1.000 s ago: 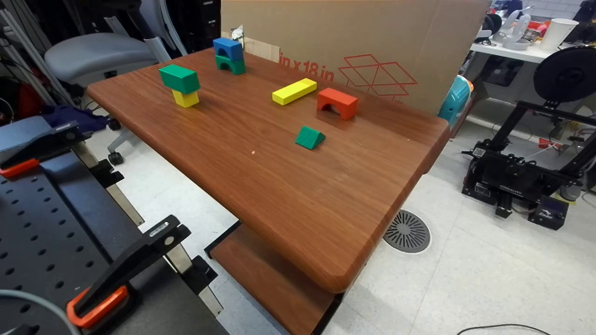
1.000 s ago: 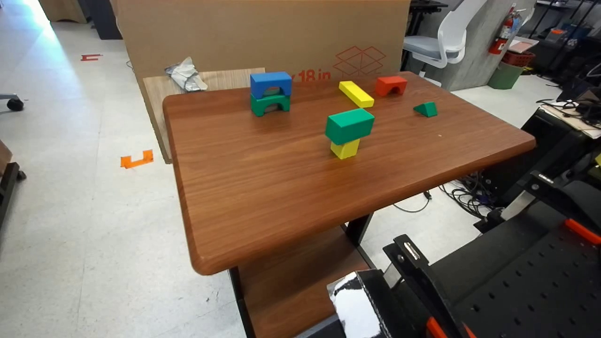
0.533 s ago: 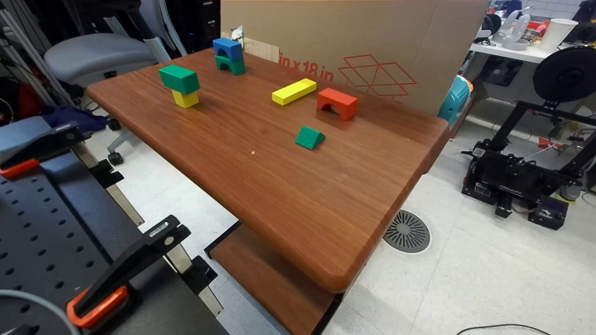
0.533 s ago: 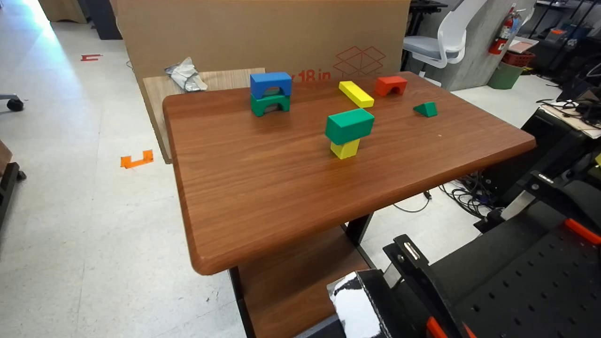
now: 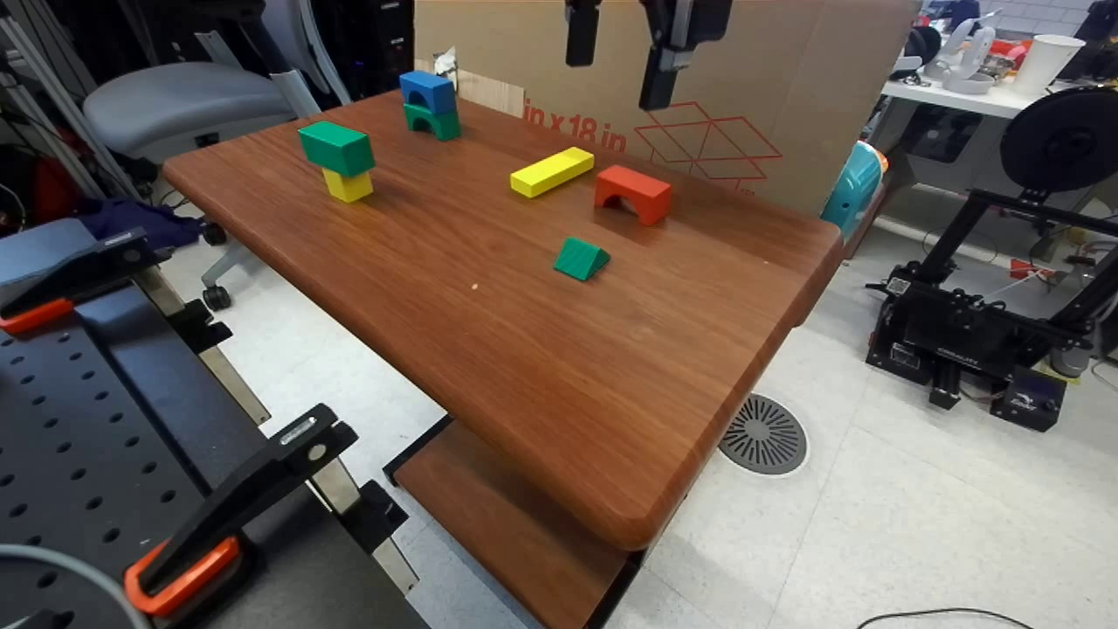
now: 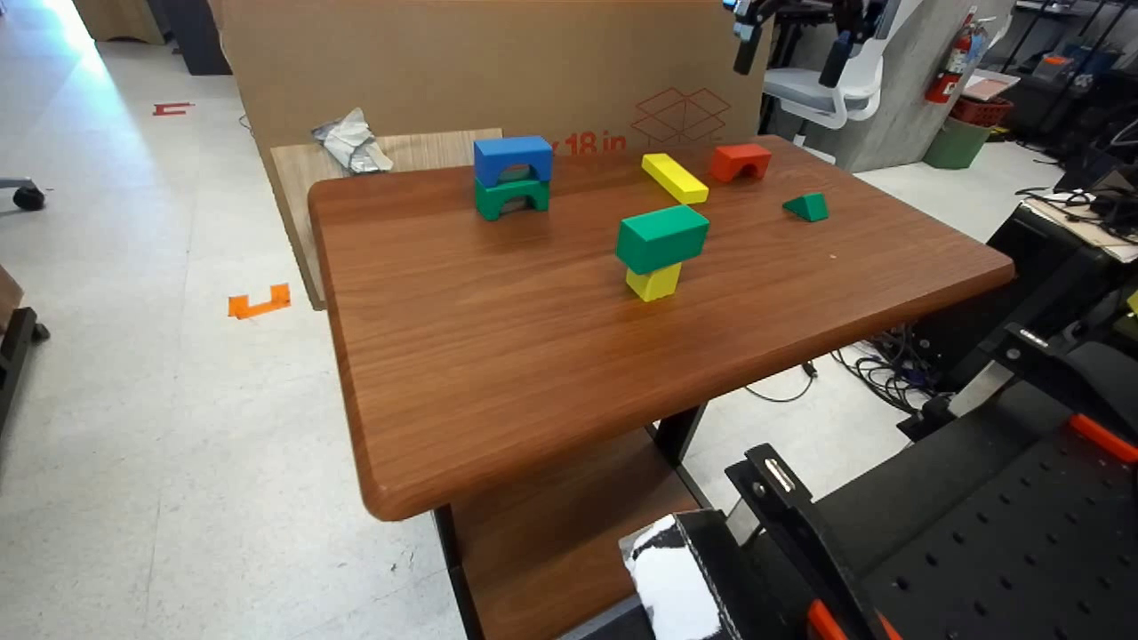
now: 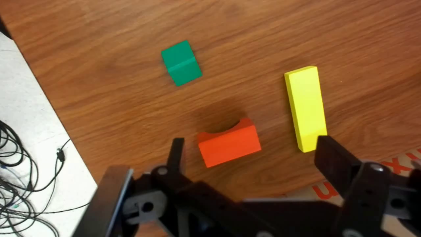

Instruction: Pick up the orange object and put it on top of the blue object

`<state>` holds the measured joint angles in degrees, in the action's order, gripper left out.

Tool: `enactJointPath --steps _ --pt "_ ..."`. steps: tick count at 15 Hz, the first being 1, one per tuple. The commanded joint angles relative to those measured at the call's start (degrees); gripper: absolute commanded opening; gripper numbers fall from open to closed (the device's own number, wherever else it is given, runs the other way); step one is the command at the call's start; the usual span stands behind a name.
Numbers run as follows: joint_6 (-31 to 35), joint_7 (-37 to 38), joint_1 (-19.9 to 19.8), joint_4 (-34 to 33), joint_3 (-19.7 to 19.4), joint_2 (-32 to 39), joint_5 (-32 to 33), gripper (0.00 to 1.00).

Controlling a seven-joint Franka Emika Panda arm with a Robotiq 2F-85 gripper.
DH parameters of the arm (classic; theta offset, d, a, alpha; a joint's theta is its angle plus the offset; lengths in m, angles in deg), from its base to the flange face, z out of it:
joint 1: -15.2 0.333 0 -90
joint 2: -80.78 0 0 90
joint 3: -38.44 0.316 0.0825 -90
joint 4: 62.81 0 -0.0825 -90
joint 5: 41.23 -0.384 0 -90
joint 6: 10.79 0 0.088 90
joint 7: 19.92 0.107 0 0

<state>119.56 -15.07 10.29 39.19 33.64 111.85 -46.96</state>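
Observation:
The orange arch block (image 5: 645, 187) stands on the brown table (image 5: 524, 349), its notch facing down. It also shows in an exterior view (image 6: 740, 161) and in the wrist view (image 7: 230, 146). The blue arch block (image 5: 426, 91) sits on a green arch block (image 5: 431, 122) at the far corner; in an exterior view the blue arch block (image 6: 513, 158) is at the back left. It is out of the wrist view. My gripper (image 5: 618, 84) is open and empty, high above the orange block. It also shows in an exterior view (image 6: 789, 75) and the wrist view (image 7: 251, 140).
A long yellow bar (image 5: 552, 172) lies beside the orange block. A green triangular block (image 5: 581, 259) lies in front of it. A green block (image 5: 336, 148) rests on a small yellow block (image 5: 348, 185). A large cardboard box (image 5: 699, 52) stands along the table's back edge.
My gripper has come into both exterior views from above, at the top. The blocks have not moved.

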Motion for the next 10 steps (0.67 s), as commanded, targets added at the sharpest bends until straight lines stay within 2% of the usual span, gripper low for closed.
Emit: enactJointPath --steps 1,10 --pt "2.1 3.4 1.0 -3.6 -0.2 4.4 0.7 1.0" --pt "1.3 2.2 1.9 -7.3 -1.1 8.4 7.0 1.0"
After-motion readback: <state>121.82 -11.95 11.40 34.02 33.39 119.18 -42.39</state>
